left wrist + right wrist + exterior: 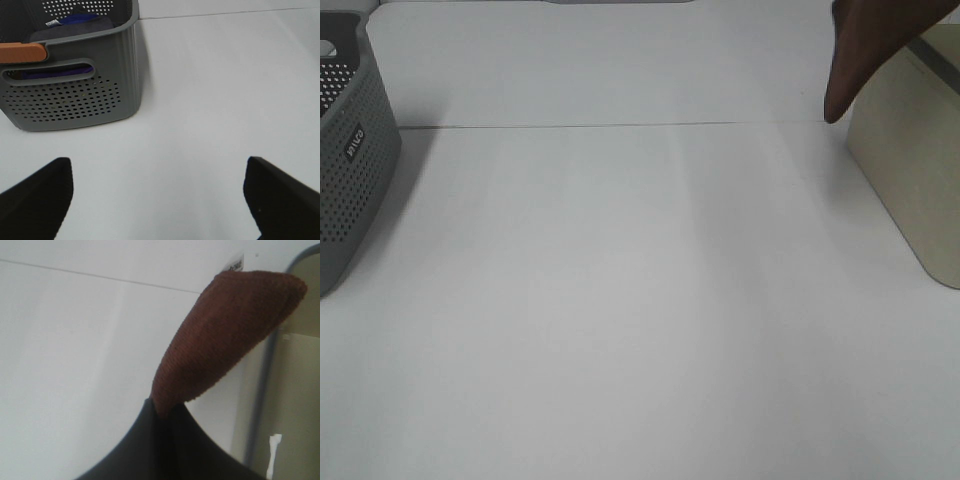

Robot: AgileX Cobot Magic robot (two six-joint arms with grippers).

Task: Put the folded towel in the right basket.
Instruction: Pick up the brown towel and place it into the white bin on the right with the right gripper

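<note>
Brown towel [868, 45] hanging far right at right basket [905, 170] rim, only right wrist view shows right gripper [162, 411] pinched on it, left gripper [159, 195] spread wide, empty, near grey basket [75, 102]

White table [620, 320]; on it a grey basket [70, 100], walls dotted with rows of small round holes, orange handle [22, 51], dark blue cloth [75, 20] inside, and a plain beige basket [910, 170]. Above the table: reddish-brown, finely ribbed towel [230, 330]; black left gripper [160, 200] and right gripper [164, 415].
</note>
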